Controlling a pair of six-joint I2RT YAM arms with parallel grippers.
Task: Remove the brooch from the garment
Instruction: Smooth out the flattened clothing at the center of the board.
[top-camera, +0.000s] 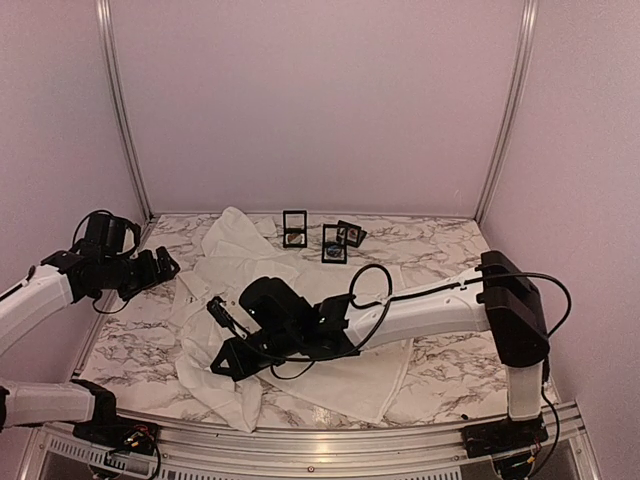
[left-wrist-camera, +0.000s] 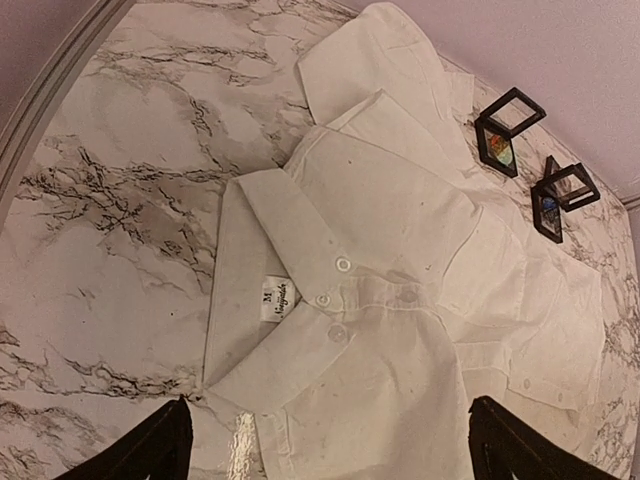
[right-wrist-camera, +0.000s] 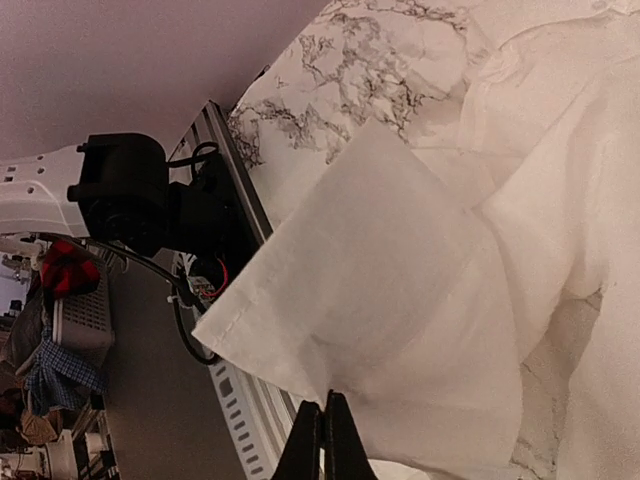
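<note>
Shirt (top-camera: 330, 385) lies rumpled, centre-left on table (top-camera: 450, 365). Right gripper (right-wrist-camera: 322, 435) is clenched, arm reaching across to the shirt's left side. It seems to pinch a flap (right-wrist-camera: 380, 280) and hold it up off the marble, likely to turn the cloth and expose the pin. Left gripper (top-camera: 160, 268) is spread wide with nothing in it, hovering at the left edge above the collar (left-wrist-camera: 255, 240), probably ready to take the brooch. Brooch not made out on any cloth in view. Three frames (top-camera: 333, 243) stand far centre, at the shirt's far edge.
</note>
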